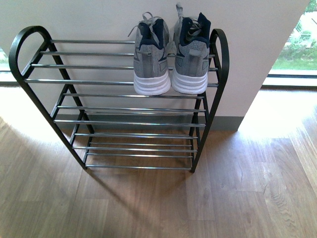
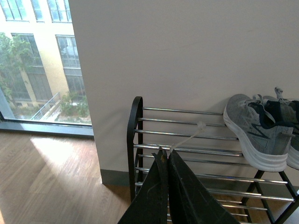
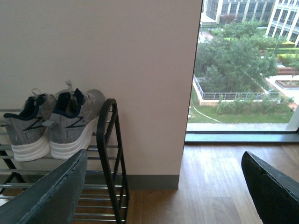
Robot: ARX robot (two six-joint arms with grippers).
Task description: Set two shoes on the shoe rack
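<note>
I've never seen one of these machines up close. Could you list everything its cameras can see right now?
sneakers: two, grey with white soles and navy lining, side by side on the rack's top shelf at its right end, heels facing the robot
shoe rack: one, black side frames with chrome rods, standing against the wall
wall: one, off-white, behind the rack
skirting: one strip, grey, along the foot of the wall
floor: one, light brown wood
windows: two, either side of the wall, showing trees and buildings
left gripper: one, black, fingers closed together, a thin white string at their tips, near the rack's left end
right gripper: one, black, fingers wide apart, empty, near the rack's right end
</note>
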